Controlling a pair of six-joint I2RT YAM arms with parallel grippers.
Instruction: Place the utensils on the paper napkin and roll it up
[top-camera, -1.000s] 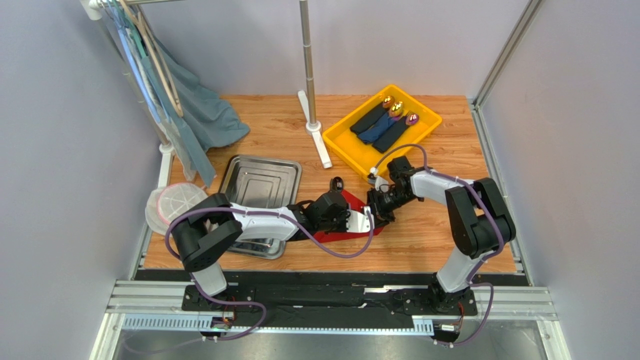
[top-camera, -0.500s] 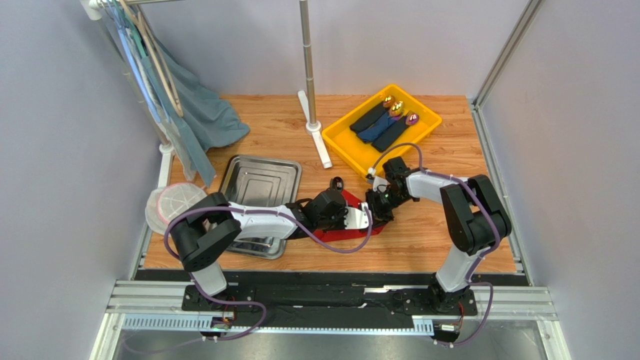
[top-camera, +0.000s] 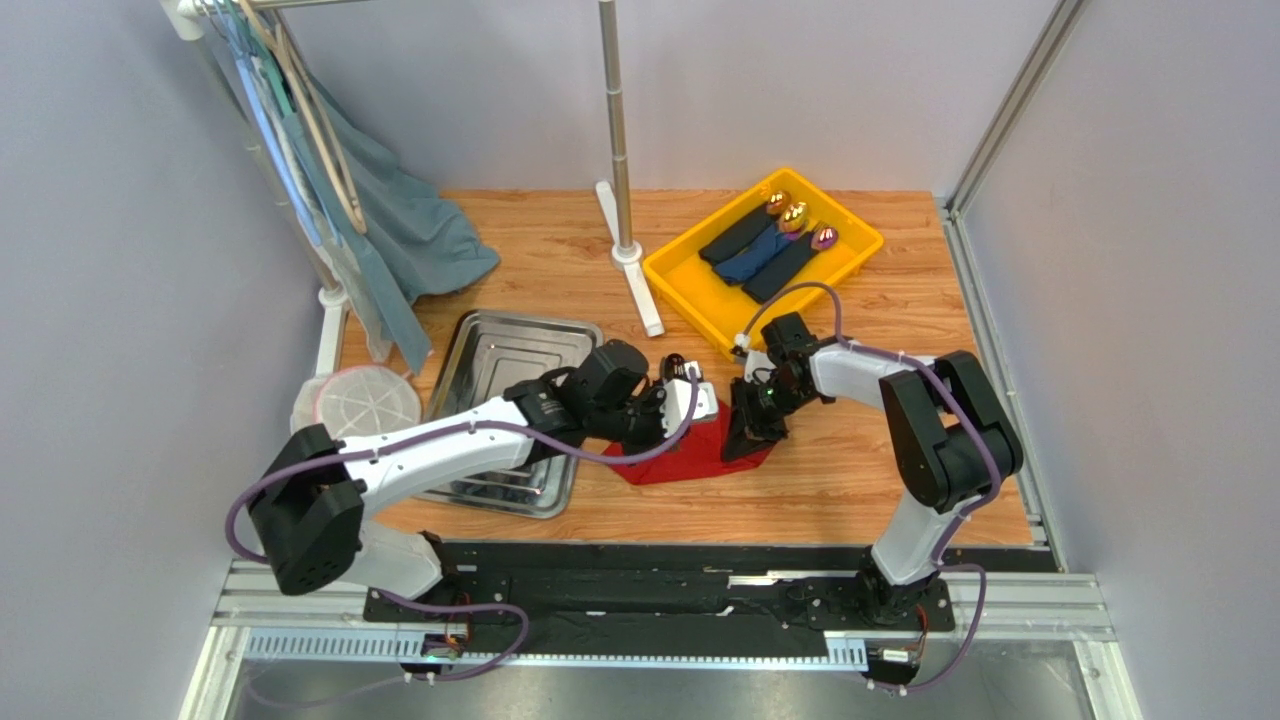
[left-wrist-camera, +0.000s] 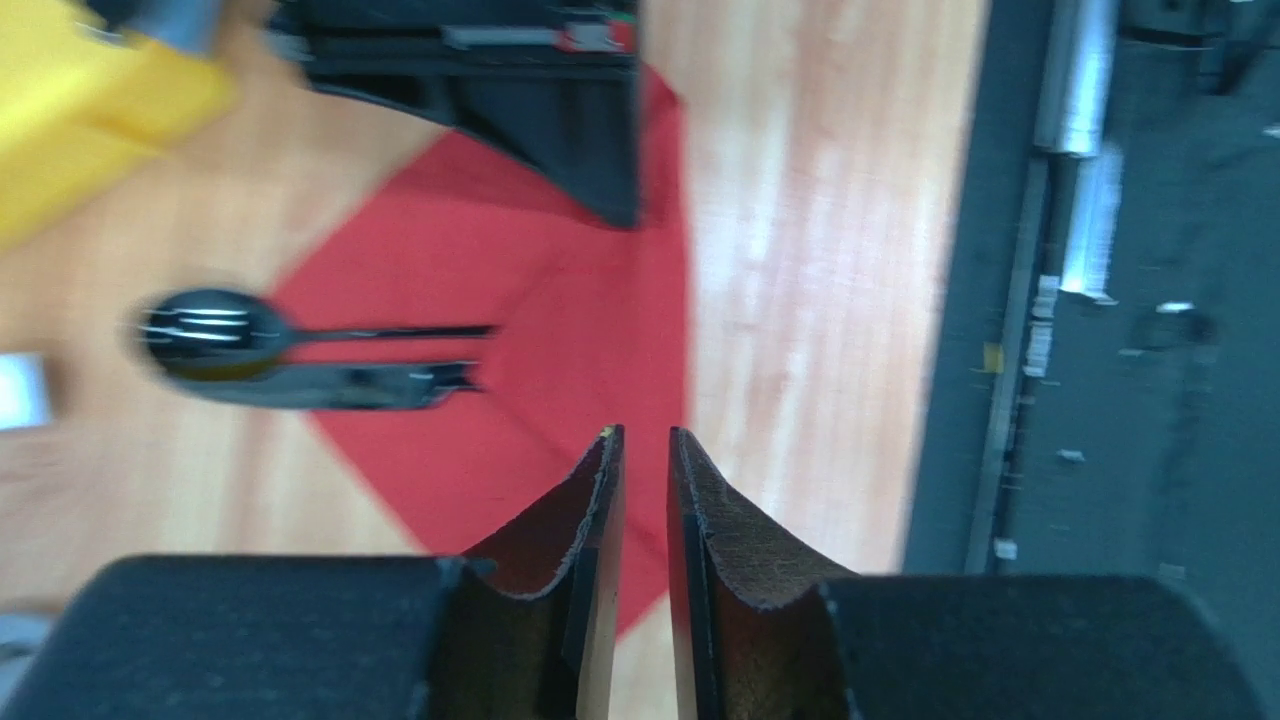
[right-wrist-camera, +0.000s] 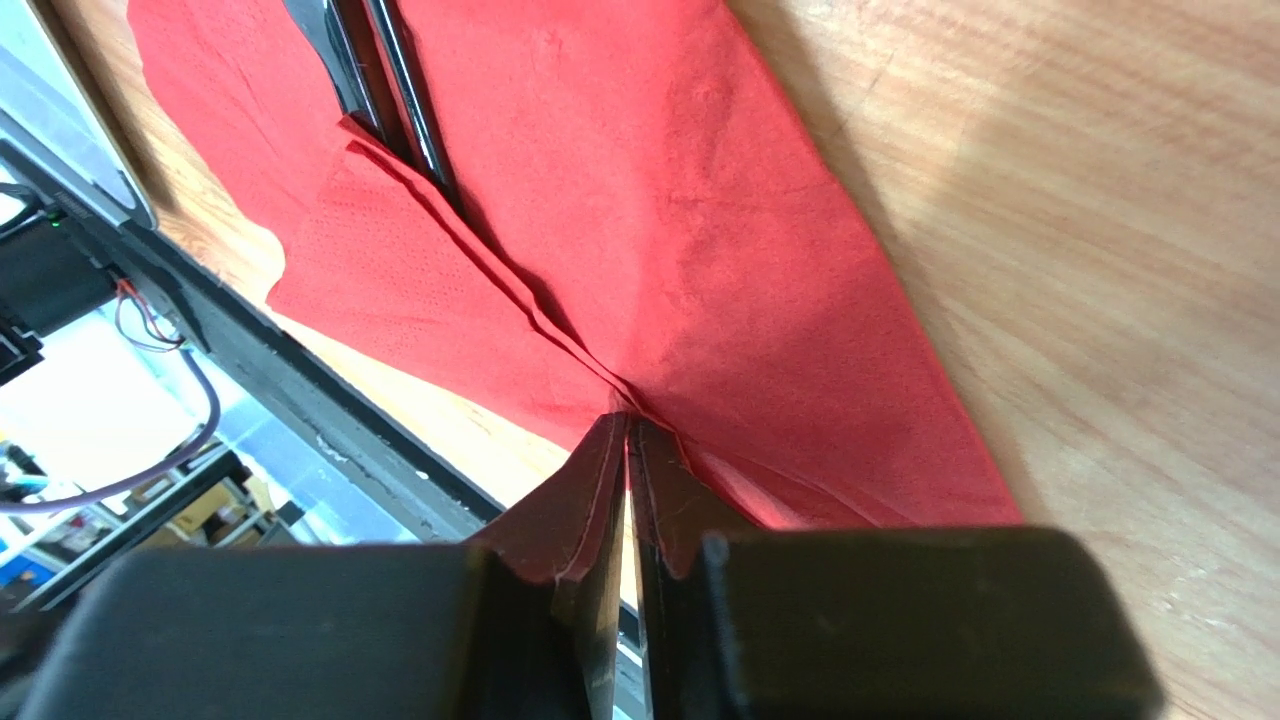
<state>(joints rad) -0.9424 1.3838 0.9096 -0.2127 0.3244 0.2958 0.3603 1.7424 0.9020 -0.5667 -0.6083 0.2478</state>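
I am working over a wooden table (top-camera: 842, 465) walled in grey, with a steel tray (top-camera: 496, 353) to the left and a yellow bin (top-camera: 679, 288) of dark rolls at the back. The paper napkin (top-camera: 699, 462) is lying between the two arms with its near part folded over the handle ends, near the front edge. The utensils (left-wrist-camera: 361, 386) are lying side by side with their handles on it, while the spoon (left-wrist-camera: 211, 333) bowl is sticking out past the red edge onto bare wood.

The right gripper (right-wrist-camera: 625, 423) is pinching the paper: its fingers are closed on a raised crease at the napkin's edge, and folds are running from that pinch toward the handles. The left gripper (left-wrist-camera: 642, 438) is hovering above the napkin's near corner with its fingers almost together, only a slit between them, and nothing in it.

I am judging the roll to be just starting. To do it well, I am planning to carry the pinched edge low and slowly over the handles, since thin paper tears if I am pulling upward or dragging. The utensils are loose, so I am expecting them to slide. I am wanting the left gripper to press down on the handles or the far side of the napkin while the right is turning the fold over them.
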